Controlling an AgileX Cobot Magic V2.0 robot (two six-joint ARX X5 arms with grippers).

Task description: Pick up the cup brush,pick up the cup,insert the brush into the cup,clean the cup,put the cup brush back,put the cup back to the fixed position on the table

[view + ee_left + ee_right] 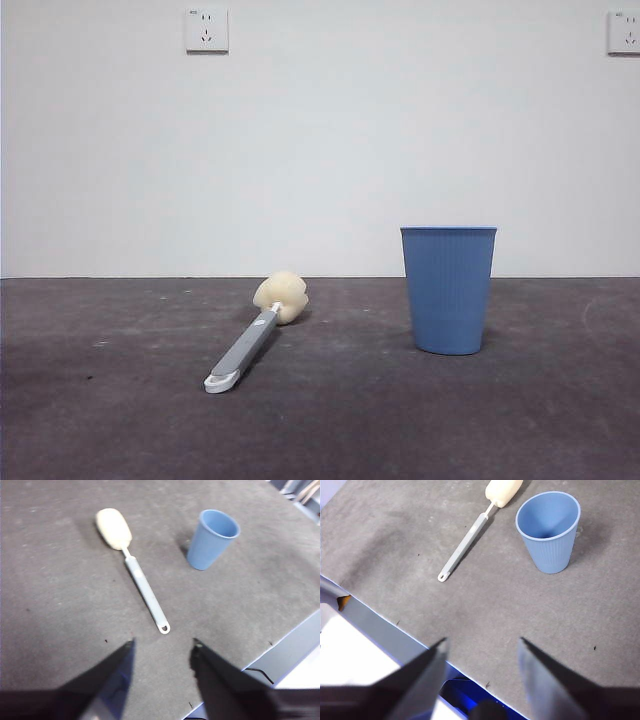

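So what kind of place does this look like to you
Probably a lab or test bench, not a kitchen: a bare dark grey table, a plain white wall with sockets, and only a cup brush and a blue cup.

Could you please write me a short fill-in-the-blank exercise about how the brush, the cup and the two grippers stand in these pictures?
1. The blue cup stands ____ on the table, mouth up.
2. The cup brush lies flat, apart from the cup, its sponge head coloured ____.
3. The left gripper and the right gripper both have their jaws ____, holding nothing.

Missing words: upright; cream-yellow; open
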